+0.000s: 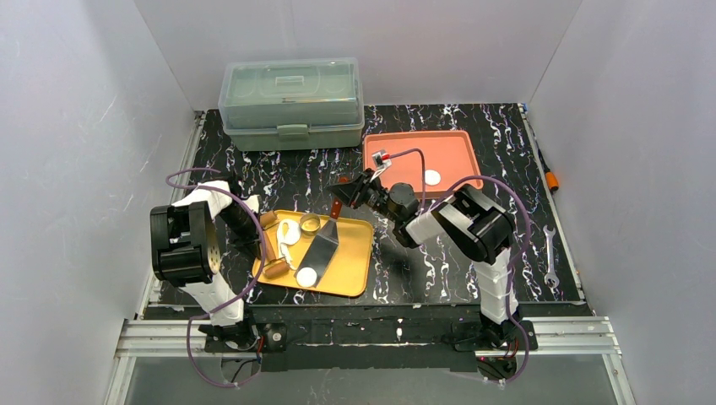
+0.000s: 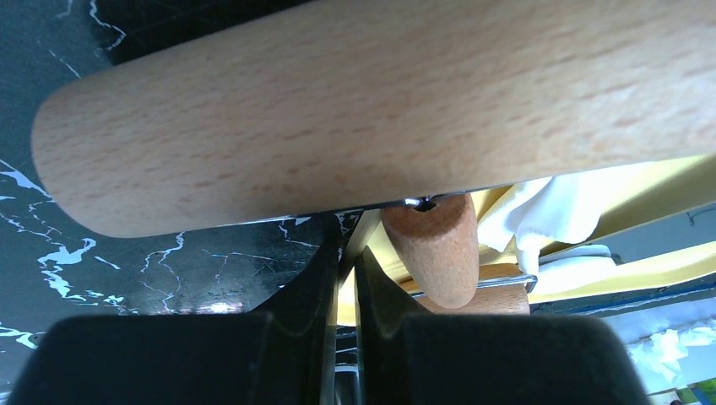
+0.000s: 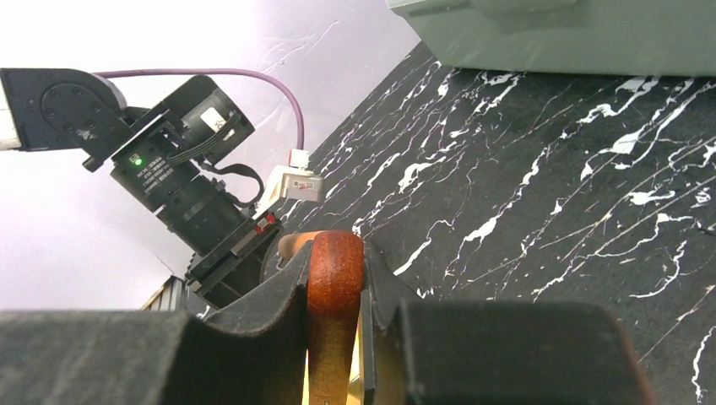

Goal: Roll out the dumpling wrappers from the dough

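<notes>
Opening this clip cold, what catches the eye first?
The right gripper clamps the reddish handle of a metal spatula whose blade lies on the yellow tray, a round dumpling wrapper at its near end. A wooden rolling pin fills the left wrist view. One more wrapper sits alone in the orange tray.

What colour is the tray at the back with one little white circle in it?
Salmon orange. The tray shows best in the top view.

The left arm (image 1: 181,245) bends low, its gripper (image 2: 348,261) pinched shut, while the right arm (image 1: 473,224) reaches left, its gripper (image 3: 336,253) clamping a handle (image 3: 331,346).
</notes>
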Robot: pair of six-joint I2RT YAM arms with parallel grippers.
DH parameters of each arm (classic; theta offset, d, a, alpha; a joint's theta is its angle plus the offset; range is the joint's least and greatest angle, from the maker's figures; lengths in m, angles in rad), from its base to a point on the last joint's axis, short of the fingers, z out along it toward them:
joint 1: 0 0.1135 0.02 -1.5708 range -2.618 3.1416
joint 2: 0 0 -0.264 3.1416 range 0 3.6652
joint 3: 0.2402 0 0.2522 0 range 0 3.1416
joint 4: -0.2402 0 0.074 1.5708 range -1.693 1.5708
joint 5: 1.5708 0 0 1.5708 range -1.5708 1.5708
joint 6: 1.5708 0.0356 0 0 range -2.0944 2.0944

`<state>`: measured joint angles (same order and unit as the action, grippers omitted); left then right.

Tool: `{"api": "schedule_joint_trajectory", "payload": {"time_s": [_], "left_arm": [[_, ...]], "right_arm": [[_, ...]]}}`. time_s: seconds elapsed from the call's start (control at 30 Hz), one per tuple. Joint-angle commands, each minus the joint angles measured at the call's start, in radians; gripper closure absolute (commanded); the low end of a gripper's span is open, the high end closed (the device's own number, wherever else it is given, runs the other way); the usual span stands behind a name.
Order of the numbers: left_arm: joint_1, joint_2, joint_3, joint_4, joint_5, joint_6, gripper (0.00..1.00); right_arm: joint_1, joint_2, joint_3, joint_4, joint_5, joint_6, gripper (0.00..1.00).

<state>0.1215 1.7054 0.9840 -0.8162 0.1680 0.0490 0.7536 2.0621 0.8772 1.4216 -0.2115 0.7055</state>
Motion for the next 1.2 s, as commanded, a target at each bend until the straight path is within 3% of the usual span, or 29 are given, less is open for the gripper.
{"api": "schedule_joint_trajectory", "payload": {"time_s": [0.0,0.4,1.17], "left_arm": [[0.027,0.004,-0.017,0.198,-0.096,-0.034,1.00],[0.045,0.001,-0.018,0.199,-0.089,-0.054,1.00],[0.084,-0.003,-0.020,0.203,-0.073,-0.055,1.00]], "right_arm": [[0.026,0.032,0.012,-0.167,-0.036,-0.083,0.99],[-0.018,-0.005,-0.063,-0.090,0.049,0.144,0.99],[-0.093,-0.059,-0.086,0.002,0.020,0.236,0.99]]}}
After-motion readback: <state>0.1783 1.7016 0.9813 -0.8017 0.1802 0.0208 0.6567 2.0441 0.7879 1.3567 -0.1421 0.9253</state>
